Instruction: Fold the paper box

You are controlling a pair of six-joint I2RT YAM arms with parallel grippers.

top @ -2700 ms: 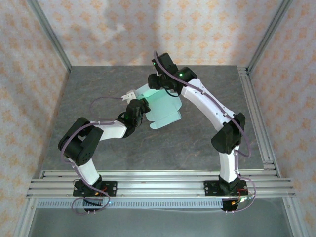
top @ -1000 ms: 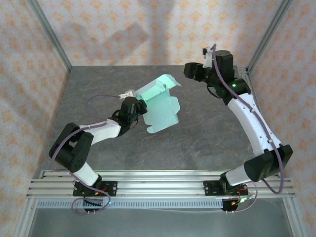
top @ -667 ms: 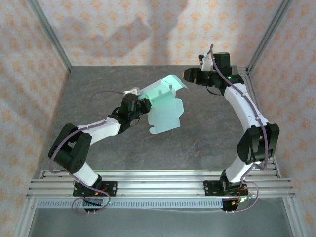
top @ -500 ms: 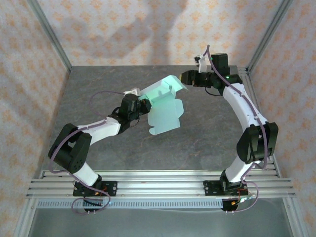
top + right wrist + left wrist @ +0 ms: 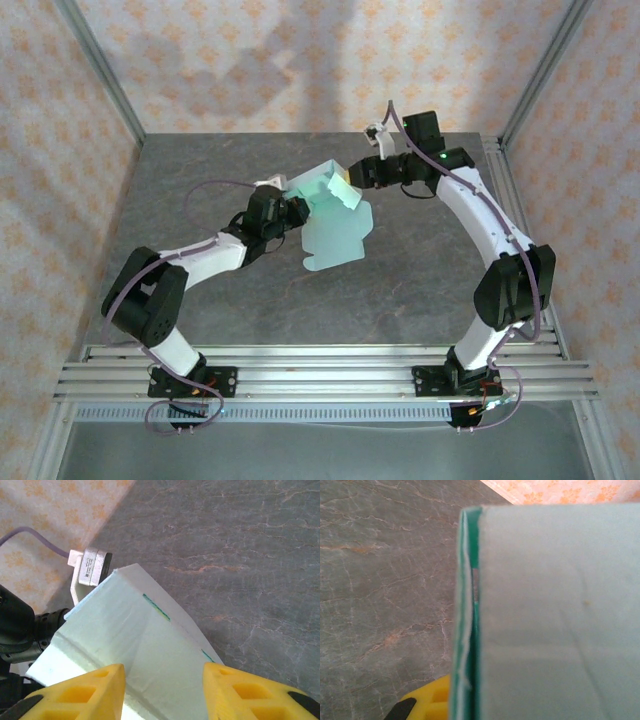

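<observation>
Scene: two arms are meeting over a grey desk (image 5: 420,290), working a sheet of pale mint card into shape
Paper box: the paper box (image 5: 336,228) is hanging clear of the desk, its lower panel drooping toward the near side while its upper part is bending over into a corner
Left fingers: the left fingers (image 5: 289,208) are pinching the paper box at its left edge and carrying it
Right fingers: the right fingers (image 5: 357,172) are standing spread at the far right corner of the paper box, one yellow pad to each side of the card in the right wrist view
Key relation: the card is lying straight ahead of the right fingers, its long axis running far to near; the right arm is the nearer one to the loose upper flap
Change: half a second earlier the right fingers were waiting off to the right of the paper box and the flap was reaching outward; now they are at the corner and the flap is tucking inward
Outlook: the fold looks to be only partly done, with a press on that flap likely coming
</observation>
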